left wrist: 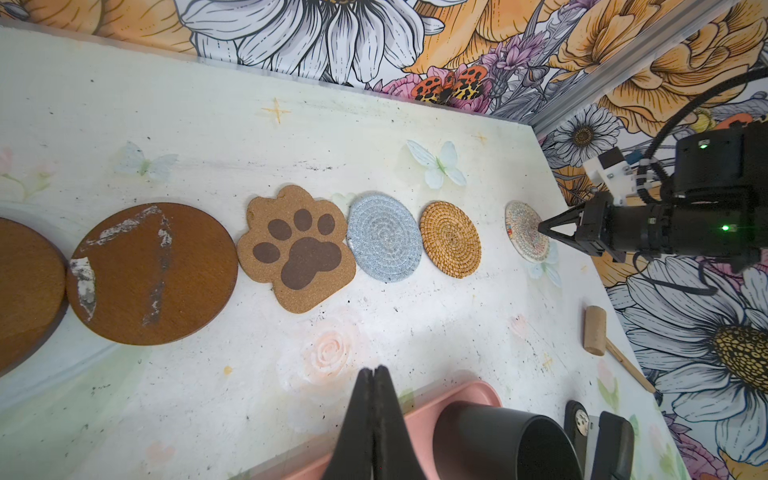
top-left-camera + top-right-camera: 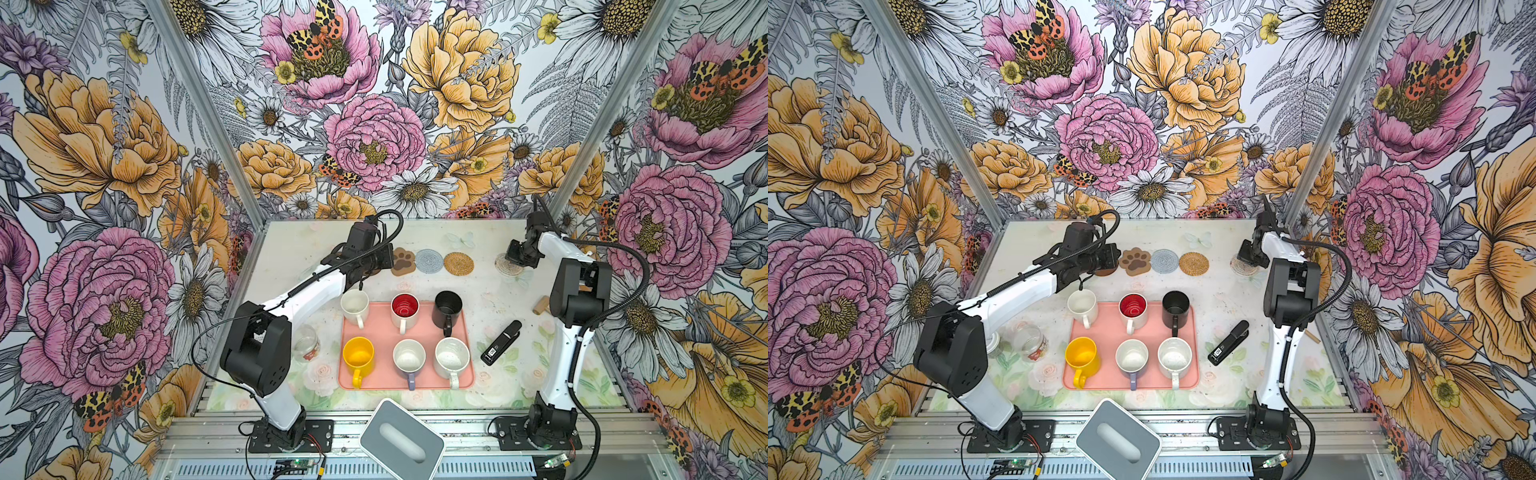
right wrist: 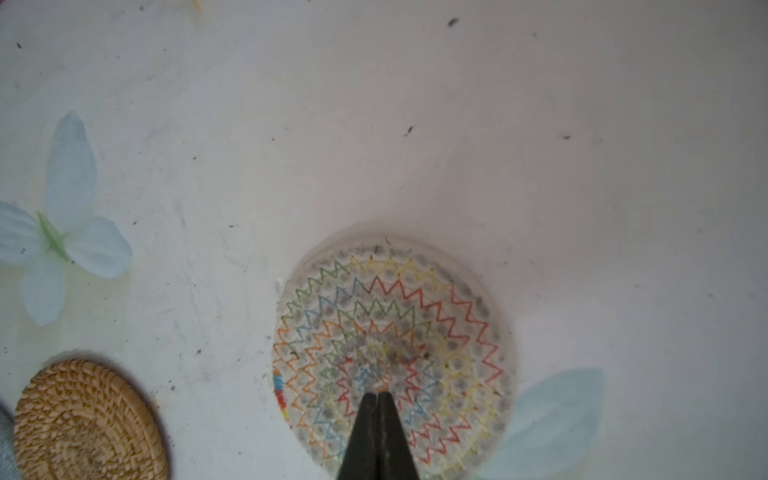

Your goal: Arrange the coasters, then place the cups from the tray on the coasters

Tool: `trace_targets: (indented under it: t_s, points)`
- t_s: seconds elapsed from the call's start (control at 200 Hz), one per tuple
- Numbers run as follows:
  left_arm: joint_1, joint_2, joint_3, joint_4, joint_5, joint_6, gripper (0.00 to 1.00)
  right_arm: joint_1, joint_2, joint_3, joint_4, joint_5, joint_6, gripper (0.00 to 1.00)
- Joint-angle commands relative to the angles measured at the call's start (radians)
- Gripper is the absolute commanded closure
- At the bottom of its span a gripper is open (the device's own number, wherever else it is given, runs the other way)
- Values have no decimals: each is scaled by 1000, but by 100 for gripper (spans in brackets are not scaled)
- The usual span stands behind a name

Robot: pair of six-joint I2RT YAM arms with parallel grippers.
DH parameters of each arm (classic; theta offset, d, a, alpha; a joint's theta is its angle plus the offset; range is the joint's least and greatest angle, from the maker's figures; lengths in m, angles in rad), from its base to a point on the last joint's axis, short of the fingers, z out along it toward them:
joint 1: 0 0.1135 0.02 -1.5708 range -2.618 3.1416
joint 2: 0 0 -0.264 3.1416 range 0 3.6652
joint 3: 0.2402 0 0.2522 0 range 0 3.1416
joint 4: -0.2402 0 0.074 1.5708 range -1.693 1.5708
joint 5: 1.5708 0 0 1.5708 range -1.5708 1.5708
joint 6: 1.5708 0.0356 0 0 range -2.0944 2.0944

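Zigzag coaster (image 3: 415, 316): white woven round, rainbow zigzag stitching, flat on the surface (image 3: 457, 124). Right hand (image 3: 379, 395): jaws fully closed, gripping nothing, tips at the coaster's centre, coaster directly beneath; contact unclear. Rattan coaster (image 3: 83, 419) sits beside that hand, apart from the zigzag one. Left hand (image 1: 376, 372): closed, empty, over bare surface, tray (image 1: 469, 395) rim and black cup (image 1: 469, 440) just beside it.

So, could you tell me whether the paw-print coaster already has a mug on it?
No, the paw-print coaster lies bare between a brown disc coaster and the grey-blue woven coaster.
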Motion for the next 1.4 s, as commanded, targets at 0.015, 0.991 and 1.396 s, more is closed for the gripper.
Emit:
trace_targets:
  t_s: [0.015, 0.991, 1.396]
  points:
    - [-12, -10, 11, -5, -30, -17, 100, -2, 28, 33, 6, -41, -2, 100]
    - [-3, -23, 5, -3, -21, -4, 100, 139, 88, -5, 5, -107, 15, 100]
    - [5, -28, -5, 3, -18, -6, 100, 164, 91, 11, 4, -142, 23, 100]
